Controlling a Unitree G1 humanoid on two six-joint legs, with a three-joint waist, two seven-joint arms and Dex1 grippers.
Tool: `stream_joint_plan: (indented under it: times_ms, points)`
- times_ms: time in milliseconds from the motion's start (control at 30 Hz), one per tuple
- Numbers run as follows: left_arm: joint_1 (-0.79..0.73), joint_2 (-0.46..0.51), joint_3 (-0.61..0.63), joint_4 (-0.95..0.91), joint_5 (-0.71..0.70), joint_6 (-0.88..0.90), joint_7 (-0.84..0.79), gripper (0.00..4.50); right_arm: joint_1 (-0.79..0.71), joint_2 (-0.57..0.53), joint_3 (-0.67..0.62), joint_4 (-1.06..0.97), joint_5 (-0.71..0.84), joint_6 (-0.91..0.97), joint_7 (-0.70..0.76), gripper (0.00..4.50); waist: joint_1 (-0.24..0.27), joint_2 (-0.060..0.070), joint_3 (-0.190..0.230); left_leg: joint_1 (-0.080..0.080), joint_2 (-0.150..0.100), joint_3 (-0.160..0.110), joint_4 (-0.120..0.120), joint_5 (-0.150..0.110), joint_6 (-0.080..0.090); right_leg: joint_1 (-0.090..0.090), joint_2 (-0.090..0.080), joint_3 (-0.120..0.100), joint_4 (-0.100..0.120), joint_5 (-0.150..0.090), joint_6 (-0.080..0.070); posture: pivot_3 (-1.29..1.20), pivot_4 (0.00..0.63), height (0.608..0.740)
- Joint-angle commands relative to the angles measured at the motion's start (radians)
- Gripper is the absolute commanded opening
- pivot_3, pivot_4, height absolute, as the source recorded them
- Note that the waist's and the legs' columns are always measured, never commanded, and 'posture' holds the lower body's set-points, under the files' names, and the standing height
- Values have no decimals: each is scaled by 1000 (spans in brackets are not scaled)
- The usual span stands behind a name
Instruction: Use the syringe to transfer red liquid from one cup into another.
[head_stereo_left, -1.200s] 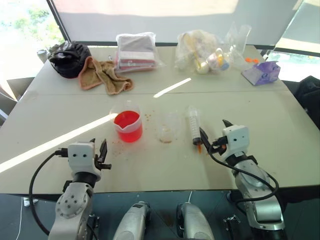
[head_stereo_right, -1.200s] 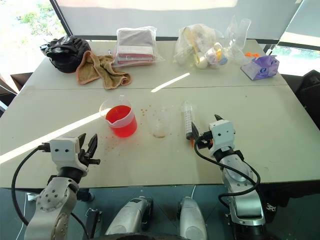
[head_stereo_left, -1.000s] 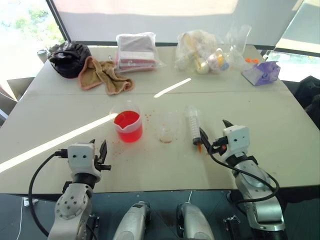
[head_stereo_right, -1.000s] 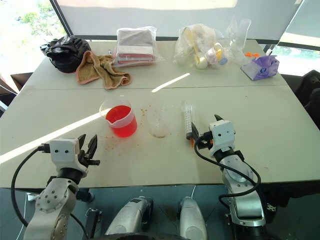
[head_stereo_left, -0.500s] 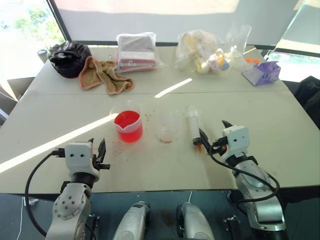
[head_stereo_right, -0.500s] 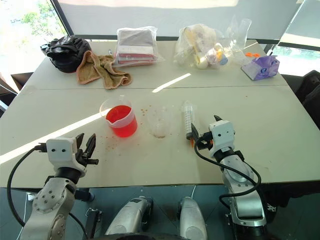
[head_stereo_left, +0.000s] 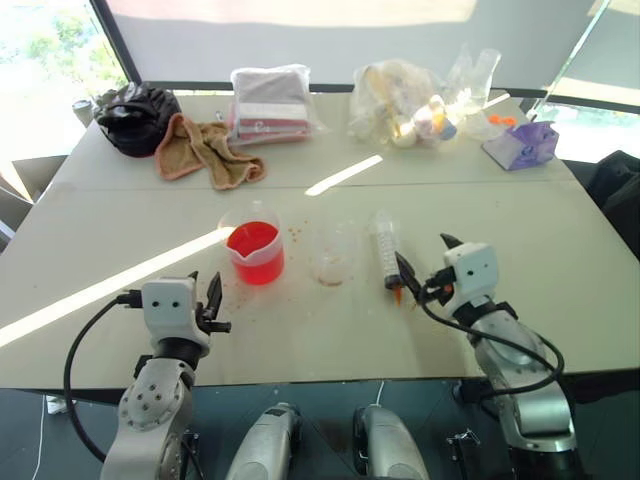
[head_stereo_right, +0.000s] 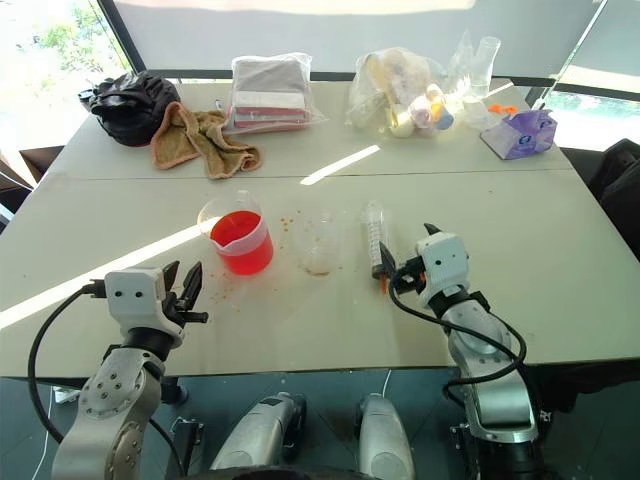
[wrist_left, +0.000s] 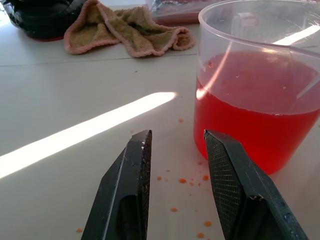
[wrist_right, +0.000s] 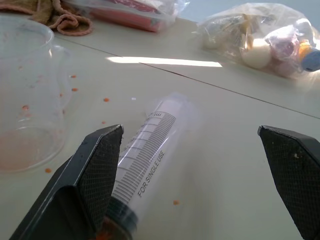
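Observation:
The spouted beaker (head_stereo_left: 254, 252) of red liquid (wrist_left: 255, 107) stands left of centre on the table. To its right is the smaller clear cup (head_stereo_left: 333, 255), with only a faint residue at its bottom. The syringe (head_stereo_left: 386, 250) lies flat further right, its orange tip (head_stereo_left: 397, 293) pointing toward me. My right gripper (head_stereo_left: 425, 258) is open wide just behind the tip end of the syringe (wrist_right: 147, 147), with the barrel lying nearer one of its fingers (wrist_right: 100, 170). My left gripper (wrist_left: 175, 137) is partly closed and empty, a short way in front of the beaker (wrist_left: 260, 75).
Red droplets (wrist_left: 182, 180) dot the table around the beaker. At the far edge lie a black bag (head_stereo_left: 138, 115), a brown towel (head_stereo_left: 205, 148), two clear plastic bags of items (head_stereo_left: 272, 100) (head_stereo_left: 405, 100) and a purple tissue box (head_stereo_left: 522, 145).

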Motion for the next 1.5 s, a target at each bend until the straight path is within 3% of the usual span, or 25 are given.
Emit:
stream_joint_plan:
  times_ms: [33, 267, 367, 600, 833, 933, 1033, 1100, 1267, 1367, 1500]
  points:
    - [-16, 4, -11, -14, 5, -11, 1, 1726, -129, -34, -60, -40, 58, 140, -3, 4444, 0, 0, 0, 0, 0, 0, 0, 0, 0, 0, 0, 0, 0, 0, 0, 0, 150, 736]
    - [-51, 5, -26, 36, 7, -41, -5, 1726, -670, -33, -164, 111, 188, 901, -84, 4444, 1, 2, 0, -1, 1, 2, -1, 2, 3, -4, 2, 1, 2, 4, -6, 0, 150, 736]
    - [-54, 5, -28, 51, 7, -60, -7, 1726, -873, -55, -134, 217, 182, 1158, -91, 4444, 0, 3, 0, -5, 2, 2, -1, 2, 3, -9, 2, 1, 3, 4, -6, 0, 150, 736]
    - [-27, 6, -21, 56, 9, -104, -8, 1726, -1213, -271, 183, 806, 480, 1239, -16, 4444, -2, 3, 0, -13, 0, 5, 2, 2, 3, -14, 0, 1, 0, 5, -6, 0, 150, 736]
    - [5, 96, 29, -16, -146, -100, -174, 1726, -1385, -364, 503, 1001, 798, 1239, -7, 4444, -3, 3, 0, -15, 1, 5, 0, 2, 3, -16, 0, 1, 0, 5, -6, 0, 150, 736]
    - [-34, 253, 190, -112, -398, 12, -318, 1726, -1390, -376, 599, 1005, 887, 1239, -29, 4444, -3, 3, 0, -16, 1, 4, 1, 2, 3, -17, 0, 0, 0, 5, -6, 0, 150, 736]
    - [-119, 514, 422, -99, -776, 146, -443, 1726, -1377, -368, 648, 1021, 931, 1239, -68, 4444, -2, 4, 1, -17, 1, 2, 2, 2, 3, -18, 2, -1, 1, 4, -6, 0, 150, 736]
    - [-149, 618, 485, -77, -899, 193, -459, 1726, -1377, -366, 666, 1034, 955, 1239, -87, 4444, -5, 5, 1, -17, 1, 2, 2, 2, 3, -18, 3, -1, 1, 5, -7, 0, 150, 736]
    - [-307, 915, 507, 13, -1026, 281, -590, 1726, -1357, -322, 672, 1082, 939, 1239, -146, 4444, -16, 4, 2, -17, 0, 4, 2, 3, 3, -19, 3, 2, 1, 7, -4, 0, 150, 736]
    - [-363, 1020, 490, 68, -1081, 308, -709, 1726, -1358, -288, 660, 1118, 921, 1239, -173, 4444, -30, 5, 2, -17, 0, 5, 1, 3, 3, -20, 3, 2, 2, 7, -4, 0, 150, 736]
    - [-386, 1105, 459, 138, -1044, 298, -868, 1726, -1367, -238, 638, 1169, 879, 1239, -192, 4444, -39, 6, 2, -17, 1, 9, -1, 3, 3, -24, 4, 6, 5, 7, -3, 0, 150, 736]
